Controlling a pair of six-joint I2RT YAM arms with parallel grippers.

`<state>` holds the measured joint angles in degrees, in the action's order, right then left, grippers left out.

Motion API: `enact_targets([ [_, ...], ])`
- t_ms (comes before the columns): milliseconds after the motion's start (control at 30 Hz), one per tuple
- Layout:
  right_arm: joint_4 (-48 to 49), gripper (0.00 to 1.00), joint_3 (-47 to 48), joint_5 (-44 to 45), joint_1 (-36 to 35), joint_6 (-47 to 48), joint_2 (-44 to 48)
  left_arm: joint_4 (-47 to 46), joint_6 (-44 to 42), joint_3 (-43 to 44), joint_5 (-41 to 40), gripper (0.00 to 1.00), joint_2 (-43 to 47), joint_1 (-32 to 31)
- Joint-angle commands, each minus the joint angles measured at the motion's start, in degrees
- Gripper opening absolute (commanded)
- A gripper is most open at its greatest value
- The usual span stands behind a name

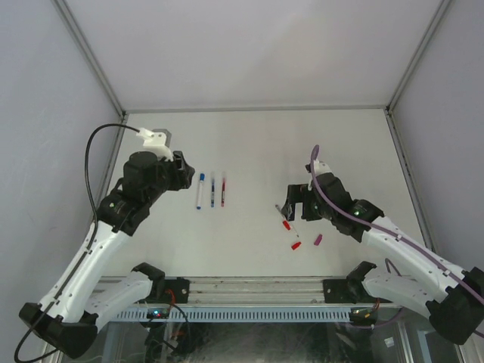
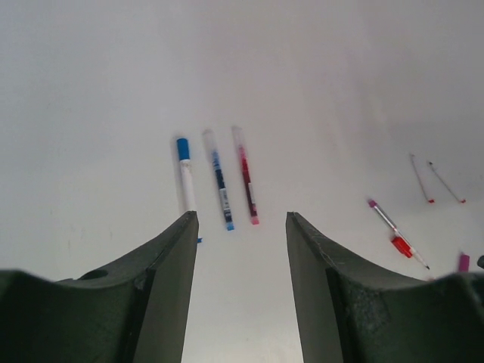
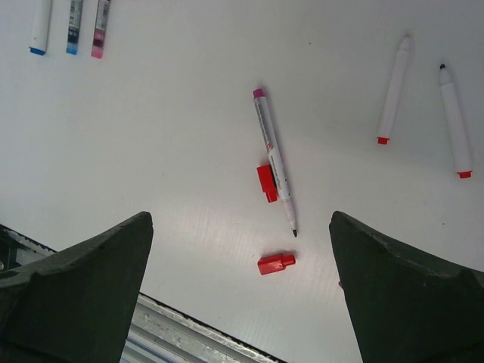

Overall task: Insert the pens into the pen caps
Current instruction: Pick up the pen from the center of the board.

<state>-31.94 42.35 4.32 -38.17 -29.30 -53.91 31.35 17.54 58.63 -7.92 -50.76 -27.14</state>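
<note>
Three capped pens lie side by side: one with a blue cap, a blue one and a dark red one. My left gripper hovers just left of them, open and empty. An uncapped pen with a magenta end lies beside a red cap. A second red cap lies nearer. Two uncapped pens with red ends lie to the right. A magenta cap rests near the front. My right gripper hangs wide open above them.
The metal rail runs along the table's near edge, close below the red caps. Grey walls enclose the white table at the back and sides.
</note>
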Motion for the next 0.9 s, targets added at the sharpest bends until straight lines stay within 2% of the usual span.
enact_targets([
  [0,2.07,1.00,3.14,-4.25,3.15,1.12,-2.40,-2.07,1.19,-3.25,4.99,0.55,2.07,5.09],
  [267,2.05,1.00,4.76,-7.03,8.00,2.40,-7.38,-2.87,0.33,-4.49,3.30,0.56,5.74,6.67],
  [600,-0.39,0.99,8.08,-3.81,9.08,4.59,-13.32,-2.40,-1.52,-5.69,1.41,0.56,7.65,7.63],
  [867,-0.82,0.97,9.47,-4.83,10.92,6.36,-18.07,-2.10,-1.60,-5.89,1.49,0.55,7.21,7.80],
])
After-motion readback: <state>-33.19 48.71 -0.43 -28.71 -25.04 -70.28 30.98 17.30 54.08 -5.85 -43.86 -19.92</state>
